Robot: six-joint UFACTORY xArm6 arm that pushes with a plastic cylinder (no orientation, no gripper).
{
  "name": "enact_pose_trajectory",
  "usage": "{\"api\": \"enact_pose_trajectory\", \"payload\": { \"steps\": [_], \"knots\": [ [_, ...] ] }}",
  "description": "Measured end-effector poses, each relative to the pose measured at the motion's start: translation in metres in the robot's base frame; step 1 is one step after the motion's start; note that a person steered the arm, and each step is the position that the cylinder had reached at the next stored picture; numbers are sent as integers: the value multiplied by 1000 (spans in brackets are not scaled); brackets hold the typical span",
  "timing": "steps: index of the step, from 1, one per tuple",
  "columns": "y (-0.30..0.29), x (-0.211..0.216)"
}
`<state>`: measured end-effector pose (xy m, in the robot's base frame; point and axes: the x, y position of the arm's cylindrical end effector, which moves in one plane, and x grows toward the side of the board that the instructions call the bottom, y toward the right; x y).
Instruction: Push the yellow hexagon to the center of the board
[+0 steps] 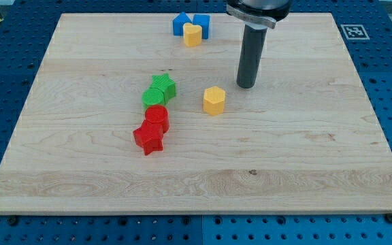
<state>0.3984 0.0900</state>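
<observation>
The yellow hexagon (214,101) sits near the middle of the wooden board (305,156), slightly toward the view's top. My tip (246,86) rests on the board just to the upper right of the hexagon, a small gap apart from it. The dark rod rises straight up from there to the view's top edge.
A green star (162,86) and a green block (152,96) touch each other left of the hexagon. A red cylinder (157,116) and a red star (148,138) lie below them. Two blue blocks (180,24) (201,24) and a yellow heart (192,34) cluster at the board's top edge.
</observation>
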Motion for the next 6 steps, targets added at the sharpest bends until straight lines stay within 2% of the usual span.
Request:
{"api": "enact_pose_trajectory", "payload": {
  "steps": [1, 3, 6],
  "knots": [
    [35, 16],
    [42, 17],
    [53, 114]
  ]
}}
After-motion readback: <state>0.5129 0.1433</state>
